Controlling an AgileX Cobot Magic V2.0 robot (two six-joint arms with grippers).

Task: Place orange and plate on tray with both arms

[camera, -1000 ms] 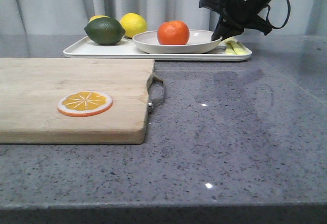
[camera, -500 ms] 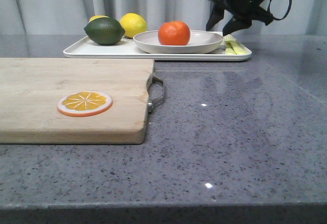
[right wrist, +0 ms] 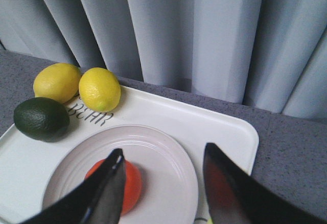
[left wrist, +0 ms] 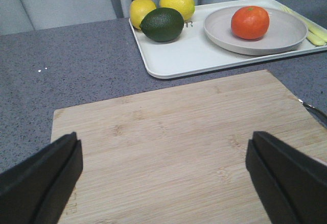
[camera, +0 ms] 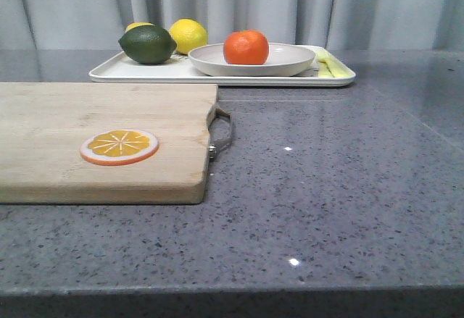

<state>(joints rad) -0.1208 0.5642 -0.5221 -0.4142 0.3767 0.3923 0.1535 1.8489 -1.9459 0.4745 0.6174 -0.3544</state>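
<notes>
The orange (camera: 246, 47) sits in the off-white plate (camera: 291, 61), and the plate rests on the right half of the white tray (camera: 138, 73) at the back of the table. Neither arm shows in the front view. My right gripper (right wrist: 163, 150) hangs open above the plate (right wrist: 171, 183), with the orange (right wrist: 135, 184) partly behind one finger (right wrist: 104, 193). My left gripper (left wrist: 163, 183) is open and empty over the wooden board (left wrist: 173, 132), well short of the tray (left wrist: 179, 58), plate (left wrist: 288, 35) and orange (left wrist: 250, 22).
On the tray's left end lie a dark green fruit (camera: 148, 44) and two lemons (camera: 188, 35). Pale yellow-green strips (camera: 328, 66) lie at its right end. The cutting board (camera: 87, 115) with a metal handle (camera: 223, 133) holds an orange slice disc (camera: 119, 146). Grey curtains hang behind.
The right arm, which was at the plate's right rim, opened, lifted away and has left the front view. Orange, plate and tray have stayed in place.
</notes>
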